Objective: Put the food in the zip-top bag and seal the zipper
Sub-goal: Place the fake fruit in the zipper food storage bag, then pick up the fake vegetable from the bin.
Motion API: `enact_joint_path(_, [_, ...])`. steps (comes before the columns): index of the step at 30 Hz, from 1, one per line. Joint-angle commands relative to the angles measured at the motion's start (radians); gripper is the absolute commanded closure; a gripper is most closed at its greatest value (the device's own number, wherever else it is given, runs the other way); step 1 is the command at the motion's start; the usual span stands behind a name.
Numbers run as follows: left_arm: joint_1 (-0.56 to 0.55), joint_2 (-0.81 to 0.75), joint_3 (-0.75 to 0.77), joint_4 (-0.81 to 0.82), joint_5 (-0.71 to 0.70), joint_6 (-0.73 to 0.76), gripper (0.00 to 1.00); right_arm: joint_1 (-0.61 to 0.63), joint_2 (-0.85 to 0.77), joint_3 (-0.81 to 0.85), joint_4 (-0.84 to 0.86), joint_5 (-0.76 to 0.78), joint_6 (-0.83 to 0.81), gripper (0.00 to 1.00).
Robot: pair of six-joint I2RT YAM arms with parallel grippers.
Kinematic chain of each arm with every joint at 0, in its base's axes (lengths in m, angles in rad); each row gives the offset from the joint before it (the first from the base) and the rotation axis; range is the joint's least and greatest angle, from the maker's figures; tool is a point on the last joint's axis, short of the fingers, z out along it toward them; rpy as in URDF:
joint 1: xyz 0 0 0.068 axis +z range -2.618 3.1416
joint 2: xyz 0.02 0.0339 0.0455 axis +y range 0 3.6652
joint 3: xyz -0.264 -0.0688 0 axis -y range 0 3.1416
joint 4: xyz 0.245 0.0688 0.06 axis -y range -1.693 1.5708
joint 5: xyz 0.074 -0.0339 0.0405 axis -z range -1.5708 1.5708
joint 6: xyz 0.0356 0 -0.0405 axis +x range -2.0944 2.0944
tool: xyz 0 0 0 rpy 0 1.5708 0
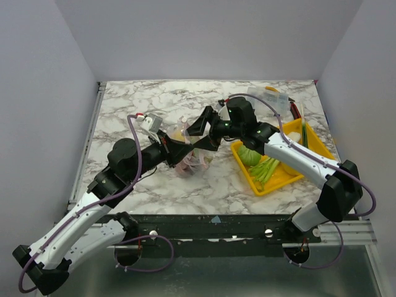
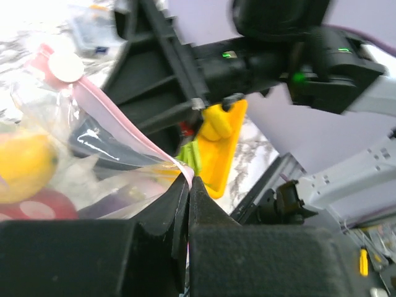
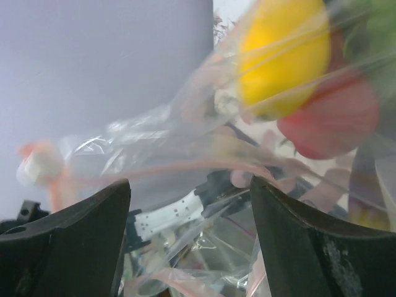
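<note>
The zipper (image 2: pixel 108 108) of the zip-top bag (image 2: pixel 93 164) is pinched at its end in the clenched left gripper (image 2: pixel 187 185). The right gripper (image 3: pixel 190 185) is released, jaws spread wide, with crinkled bag film just ahead of them. A yellow fruit (image 3: pixel 284 55) and a red fruit (image 3: pixel 334 117) are seen inside, up and to the right.

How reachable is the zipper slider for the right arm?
Probably yes: the right fingers stand open at the zipper, the slider just beside them, nothing between. The left fingers clamp the zipper's end.
</note>
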State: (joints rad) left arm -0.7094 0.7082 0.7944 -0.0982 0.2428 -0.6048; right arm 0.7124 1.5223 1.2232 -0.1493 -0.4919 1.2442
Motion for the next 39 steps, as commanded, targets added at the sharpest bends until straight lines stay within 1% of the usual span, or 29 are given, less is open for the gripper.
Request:
enact_joint_path(1, [-0.003,0.094,0.193,-0.262,-0.230,-0.023,1.00,0.036,-0.013,0.156,-0.238,0.064,-0.206,0.18])
enact_joint_path(2, [0.001,0.117,0.227,-0.309,-0.272,-0.017,1.00,0.039,-0.029,0.168,-0.292,0.085,-0.246,0.18])
enact_joint_path(4, [0.012,0.152,0.266,-0.357,-0.297,-0.005,1.00,0.050,-0.073,0.183,-0.377,0.157,-0.327,0.18])
enact_joint_path(6, [0.023,0.177,0.305,-0.396,-0.318,0.010,1.00,0.050,-0.108,0.206,-0.444,0.188,-0.394,0.18])
enact_joint_path(8, [0.036,0.205,0.359,-0.462,-0.359,0.024,1.00,0.050,-0.147,0.240,-0.520,0.273,-0.466,0.18])
enact_joint_path(11, [0.064,0.237,0.429,-0.551,-0.412,0.056,1.00,0.044,-0.198,0.263,-0.658,0.522,-0.543,0.16])
enact_joint_path(12, [0.079,0.248,0.447,-0.565,-0.402,0.072,1.00,0.041,-0.214,0.249,-0.686,0.617,-0.554,0.14])
enact_joint_path(13, [0.098,0.259,0.460,-0.579,-0.381,0.078,1.00,0.026,-0.230,0.228,-0.712,0.678,-0.561,0.12])
enact_joint_path(14, [0.116,0.266,0.467,-0.591,-0.358,0.080,1.00,0.010,-0.246,0.199,-0.720,0.707,-0.563,0.10])
enact_joint_path(17, [0.152,0.281,0.451,-0.577,-0.257,0.079,1.00,-0.088,-0.290,0.074,-0.665,0.692,-0.572,0.06])
enact_joint_path(19, [0.163,0.290,0.426,-0.538,-0.161,0.084,1.00,-0.159,-0.309,-0.016,-0.621,0.700,-0.566,0.02])
enact_joint_path(22, [0.168,0.325,0.409,-0.482,0.010,0.089,1.00,-0.273,-0.327,-0.149,-0.547,0.700,-0.576,0.00])
enact_joint_path(23, [0.168,0.343,0.405,-0.460,0.067,0.087,1.00,-0.307,-0.323,-0.186,-0.518,0.657,-0.586,0.00])
enact_joint_path(25, [0.168,0.370,0.391,-0.424,0.137,0.064,1.00,-0.373,-0.301,-0.237,-0.463,0.547,-0.597,0.00])
enact_joint_path(27, [0.169,0.390,0.359,-0.371,0.192,0.025,1.00,-0.401,-0.276,-0.276,-0.405,0.508,-0.588,0.01])
enact_joint_path(31, [0.165,0.424,0.306,-0.269,0.292,-0.051,1.00,-0.408,-0.214,-0.311,-0.322,0.420,-0.584,0.00])
enact_joint_path(33, [0.162,0.432,0.290,-0.254,0.305,-0.063,1.00,-0.410,-0.187,-0.321,-0.302,0.439,-0.586,0.00])
enact_joint_path(36, [0.159,0.434,0.278,-0.249,0.316,-0.065,1.00,-0.413,-0.146,-0.330,-0.253,0.427,-0.587,0.00])
enact_joint_path(39, [0.158,0.418,0.278,-0.260,0.319,-0.063,1.00,-0.414,-0.115,-0.326,-0.263,0.467,-0.571,0.01])
